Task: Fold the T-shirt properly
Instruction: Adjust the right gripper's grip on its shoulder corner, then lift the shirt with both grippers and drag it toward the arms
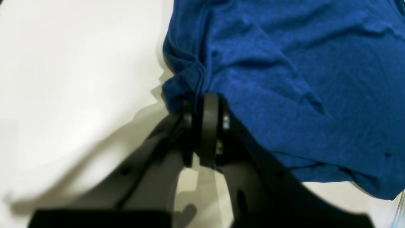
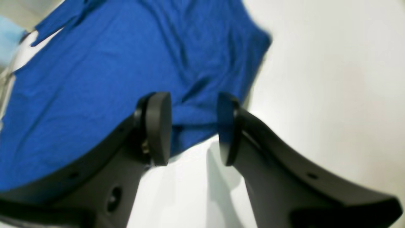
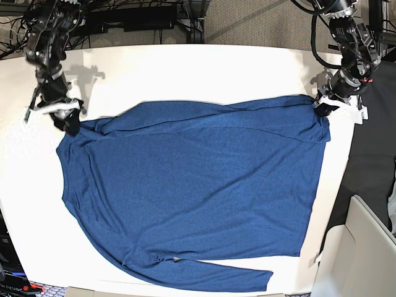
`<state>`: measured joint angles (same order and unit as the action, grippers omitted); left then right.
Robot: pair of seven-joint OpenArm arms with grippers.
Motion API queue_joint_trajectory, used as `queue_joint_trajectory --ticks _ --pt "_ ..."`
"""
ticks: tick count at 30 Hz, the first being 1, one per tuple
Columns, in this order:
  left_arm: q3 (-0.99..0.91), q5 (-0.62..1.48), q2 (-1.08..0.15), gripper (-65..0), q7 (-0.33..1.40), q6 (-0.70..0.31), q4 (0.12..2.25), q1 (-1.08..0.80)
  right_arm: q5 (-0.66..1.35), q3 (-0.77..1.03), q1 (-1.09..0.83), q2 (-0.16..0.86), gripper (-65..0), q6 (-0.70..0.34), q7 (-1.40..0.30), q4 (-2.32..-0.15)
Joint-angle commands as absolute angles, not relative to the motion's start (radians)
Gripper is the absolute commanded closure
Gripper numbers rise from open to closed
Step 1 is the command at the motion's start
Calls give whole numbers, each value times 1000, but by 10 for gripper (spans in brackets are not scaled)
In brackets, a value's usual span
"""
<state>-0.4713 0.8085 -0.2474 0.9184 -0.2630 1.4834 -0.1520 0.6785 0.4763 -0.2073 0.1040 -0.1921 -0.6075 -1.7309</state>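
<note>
The left gripper (image 1: pixel 202 104) is pinching a bunched corner of the T-shirt (image 1: pixel 284 79), its pads pressed together on gathered cloth, as we are seeing in the left wrist view. The right gripper (image 2: pixel 193 126) is standing with its jaws clearly parted, a fold of the T-shirt (image 2: pixel 95 79) lying between the pads; we are judging that it is not yet clamping anything.

In the base view, we are finding the T-shirt (image 3: pixel 192 192) spread mostly flat across the white table (image 3: pixel 185 62), one sleeve lying along the near edge of the garment. The left gripper (image 3: pixel 323 106) is sitting at the far corner on that view's right; the right gripper (image 3: pixel 67 117) is sitting at the far corner on its left.

We are judging two risks. First, if the arms are lifting or pulling while only the left corner is held, the cloth is likely to drag skewed and wrinkle, spoiling a straight fold line. Second, the right jaws, closing on too shallow a fold, may be letting the edge slip out.

We are counting one T-shirt, one table and two grippers.
</note>
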Motion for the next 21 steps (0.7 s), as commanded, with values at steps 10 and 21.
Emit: queue_joint_trajectory --ticks 10,21 --pt "-481 820 -265 0 957 -271 1503 -140 665 470 -157 110 -244 -116 -599 -1650" --pt "-481 820 -265 0 958 -271 1503 -143 664 429 -65 88 -241 -114 -601 -1517"
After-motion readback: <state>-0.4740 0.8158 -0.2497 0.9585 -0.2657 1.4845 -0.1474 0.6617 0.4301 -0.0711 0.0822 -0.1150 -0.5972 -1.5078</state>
